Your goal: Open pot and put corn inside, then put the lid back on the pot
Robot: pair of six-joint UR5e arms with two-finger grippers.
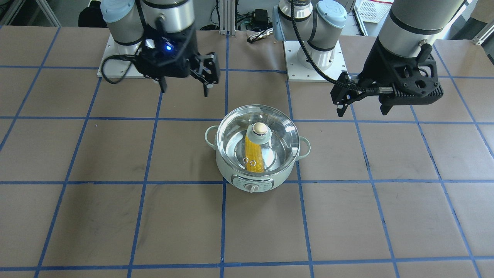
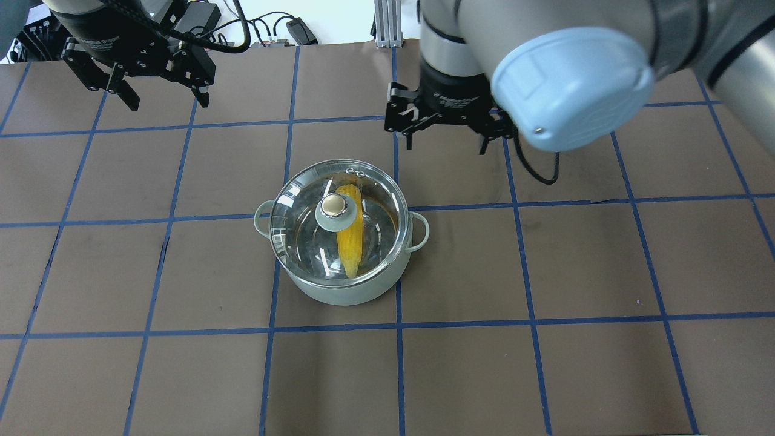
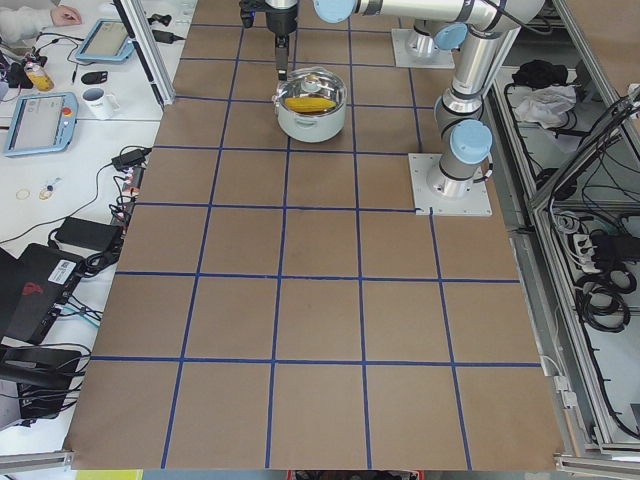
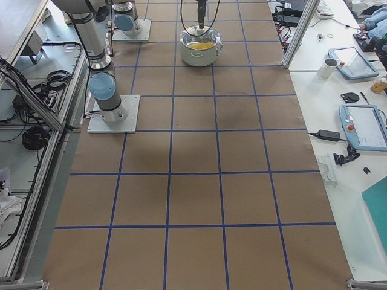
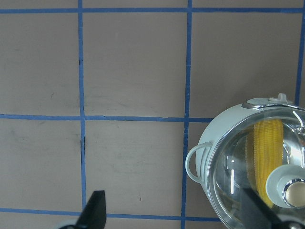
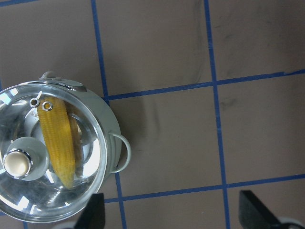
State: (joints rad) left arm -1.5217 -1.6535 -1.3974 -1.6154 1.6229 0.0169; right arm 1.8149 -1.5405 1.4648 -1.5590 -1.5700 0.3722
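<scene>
Closest to the overhead lens is the right arm [image 2: 572, 88], its pale blue joint cap filling the upper corner. Under everything runs the brown tabletop [image 2: 605, 272], ruled into squares by blue tape. The left arm [image 1: 409, 34] comes in on the other side of the pot [image 1: 231, 170], which stands upright near the tabletop's middle with its control dial [image 1: 252, 188] turned away from the robot.

The right tool [image 2: 447, 147] hangs in the air off the pot's right side, fingers apart and holding nothing. The left tool [image 2: 168, 104] hangs off the pot's left side, farther out, likewise spread and empty (neither touches the pot).

The lid [image 2: 303, 242] sits level on the pot's rim, closing it. Through the glass the corn [image 2: 351, 236] shows lying inside the pot, just beside and partly under the knob [image 2: 332, 206]. The two vent holes [image 1: 249, 160] lie over the corn's end nearest the dial.
</scene>
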